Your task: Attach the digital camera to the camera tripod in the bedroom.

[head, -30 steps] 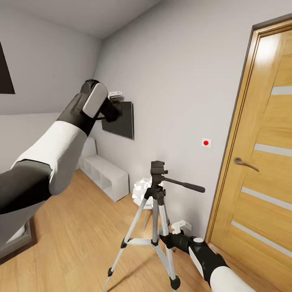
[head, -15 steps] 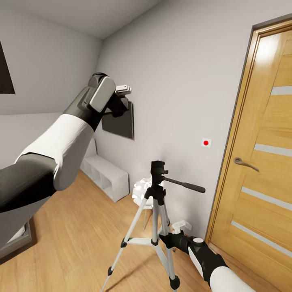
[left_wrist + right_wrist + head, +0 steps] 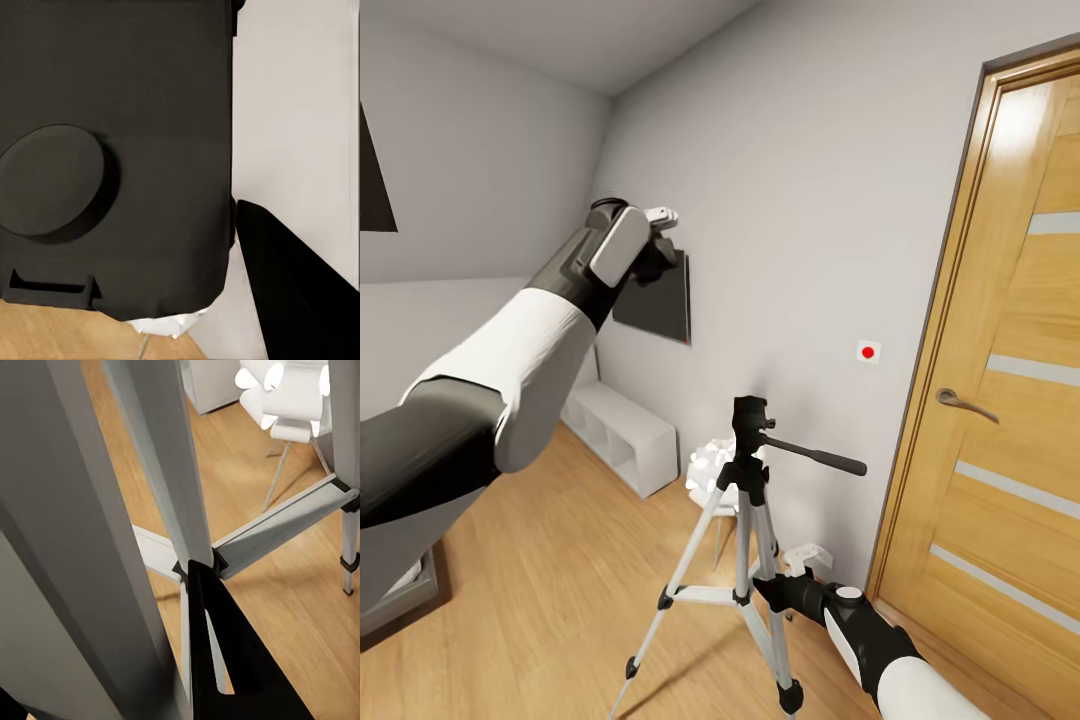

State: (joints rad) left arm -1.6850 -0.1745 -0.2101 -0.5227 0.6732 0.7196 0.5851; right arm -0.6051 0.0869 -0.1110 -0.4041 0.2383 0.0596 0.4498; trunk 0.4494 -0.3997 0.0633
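Left gripper (image 3: 660, 216) is raised high, up by the wall-mounted TV (image 3: 656, 300), well above and apart from the camera tripod (image 3: 745, 560). In the left wrist view a big black body with a round disc sits right against the camera lens, probably the digital camera (image 3: 120, 157), clamped in the fingers; one black finger (image 3: 292, 292) shows beside it. In the head view the held thing is hidden behind the wrist, so the grip is judged from the wrist view alone. No readable brand, label or text on the black body or anywhere else.

Right gripper (image 3: 772, 590) is low, at the tripod's legs just above the centre spreader. Right wrist view has silver legs (image 3: 161, 457) very close, the spreader brace (image 3: 281, 529), and one black finger (image 3: 225, 660) next to the hub. Cannot tell if it is wide or closed on a leg.

The tripod stands upright on the wood floor (image 3: 560, 600), head empty, black pan handle (image 3: 815, 458) pointing towards the wooden door (image 3: 1010, 400). On the wall between the tripod and the door is a white switch with a red dot (image 3: 868, 351). Beyond the tripod are a white crumpled-looking lamp (image 3: 710, 468) and a low white shelf unit (image 3: 625, 432).
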